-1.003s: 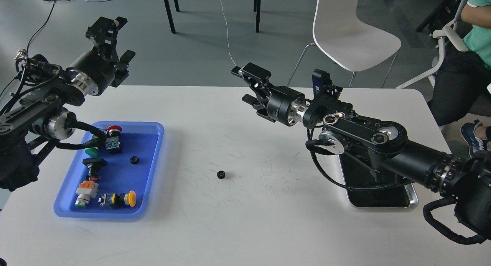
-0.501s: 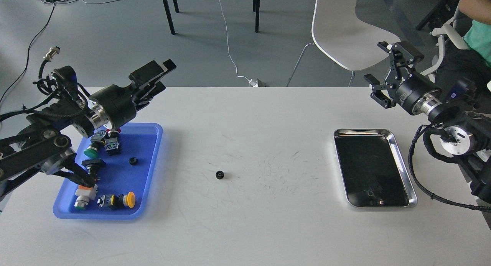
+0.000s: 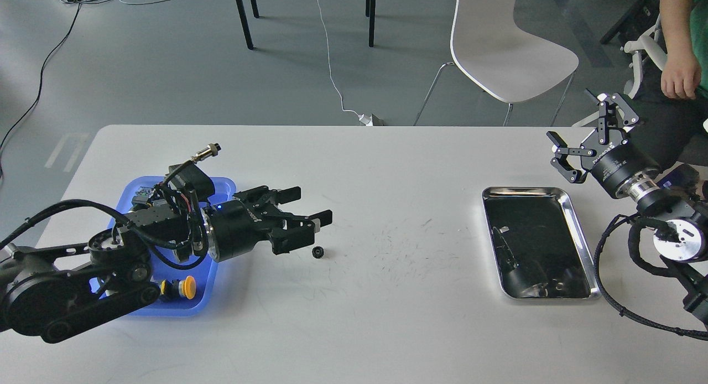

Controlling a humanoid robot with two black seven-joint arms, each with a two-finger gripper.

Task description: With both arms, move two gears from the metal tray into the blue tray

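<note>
Loose gear (image 3: 318, 252) lies on the white table (image 3: 387, 317), between blue tray (image 3: 224, 187) and metal tray (image 3: 575, 229), just below the left gripper (image 3: 310, 212) fingertips. Left jaws spread, empty, arm stretched low and level. Right gripper (image 3: 586, 146) far off, apparently released.

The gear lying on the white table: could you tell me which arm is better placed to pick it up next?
The left. Its open left gripper hovers right beside the gear, next to the blue tray. The right gripper, also open, is raised beyond the metal tray, far across the table.
</note>
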